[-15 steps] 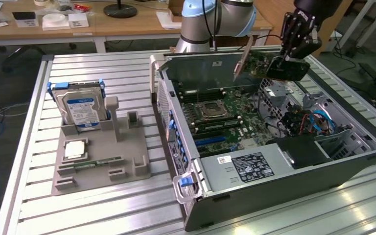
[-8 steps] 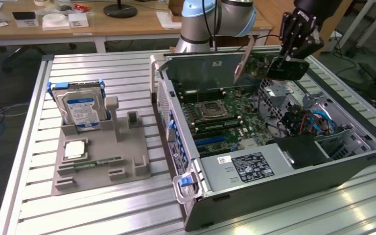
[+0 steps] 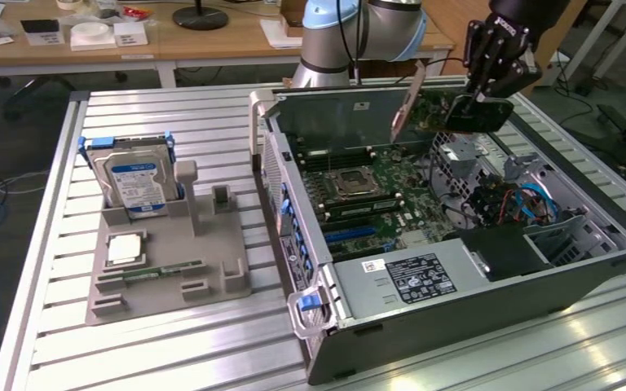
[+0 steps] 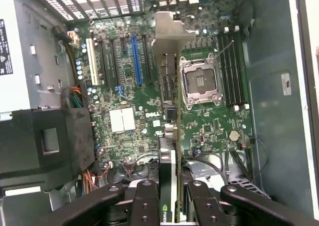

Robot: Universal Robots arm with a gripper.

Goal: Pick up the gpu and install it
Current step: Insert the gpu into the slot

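We see bright, even overhead light, with white glare streaking the slatted metal table. Inside the computer case the motherboard is evenly lit, with soft shadow near its walls.

My arm is built of silver-grey metal tubes with pale blue plastic joint caps, and a thin black cable runs along it. My black metal gripper has jointed linkage fingers studded with round dark screw heads.

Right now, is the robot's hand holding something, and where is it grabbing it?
Yes: the gripper pinches the gpu by its flat faces, at the end away from its metal bracket.
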